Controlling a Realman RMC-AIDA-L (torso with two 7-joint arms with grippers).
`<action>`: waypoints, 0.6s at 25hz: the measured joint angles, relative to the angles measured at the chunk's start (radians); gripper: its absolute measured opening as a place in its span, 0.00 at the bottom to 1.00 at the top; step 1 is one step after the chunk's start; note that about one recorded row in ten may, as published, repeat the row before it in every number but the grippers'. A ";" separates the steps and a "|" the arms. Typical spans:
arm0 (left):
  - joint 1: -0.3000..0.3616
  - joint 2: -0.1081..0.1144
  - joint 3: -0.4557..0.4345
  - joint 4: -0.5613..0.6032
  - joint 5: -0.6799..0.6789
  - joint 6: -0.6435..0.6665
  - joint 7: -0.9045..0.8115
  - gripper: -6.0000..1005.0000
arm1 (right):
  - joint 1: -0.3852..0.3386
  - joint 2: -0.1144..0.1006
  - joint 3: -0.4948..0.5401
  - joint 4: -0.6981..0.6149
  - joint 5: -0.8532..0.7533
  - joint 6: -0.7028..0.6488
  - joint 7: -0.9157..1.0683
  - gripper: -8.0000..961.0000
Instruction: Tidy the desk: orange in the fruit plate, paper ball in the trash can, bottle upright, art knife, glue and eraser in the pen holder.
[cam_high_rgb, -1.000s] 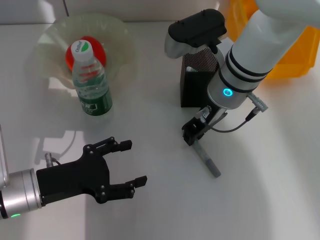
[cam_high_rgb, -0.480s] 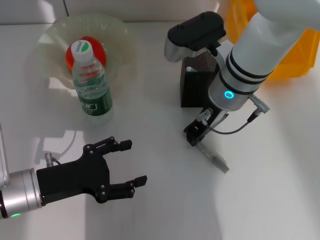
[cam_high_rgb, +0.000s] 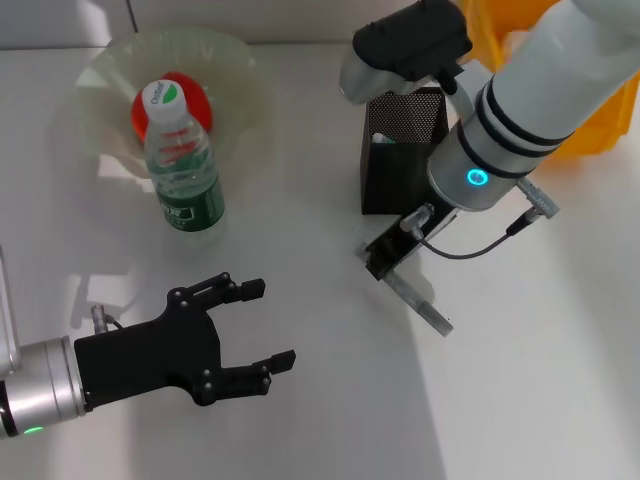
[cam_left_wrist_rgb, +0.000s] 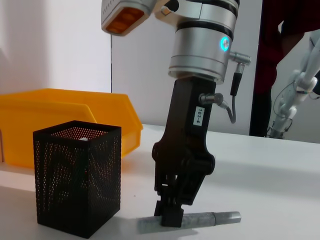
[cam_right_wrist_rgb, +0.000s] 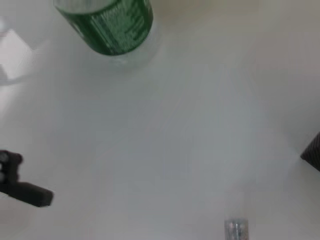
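White desk (cam_high_rgb: 320, 400), smooth, glossy. Pen holder (cam_high_rgb: 400, 150) stands upright on it, taken as landmark. Trash can (cam_high_rgb: 590, 110) sits on the surface just behind and to the right of the pen holder. Grey art knife (cam_high_rgb: 420, 303) is held in the right gripper near the pen holder's front, angled away to the right. Bottle (cam_high_rgb: 183, 165) stands upright well left of the pen holder, at the front edge of the fruit plate (cam_high_rgb: 100, 70), which rests farther back-left.
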 joint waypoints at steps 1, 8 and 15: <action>0.000 -0.001 0.000 0.000 0.000 0.000 0.000 0.86 | -0.013 0.000 0.022 -0.026 -0.001 -0.015 -0.013 0.14; -0.003 -0.005 -0.002 0.000 0.000 0.000 0.002 0.86 | -0.119 -0.001 0.207 -0.250 0.004 -0.107 -0.116 0.14; -0.008 -0.005 0.001 0.000 0.000 0.000 0.001 0.86 | -0.254 -0.002 0.430 -0.538 0.163 -0.161 -0.243 0.14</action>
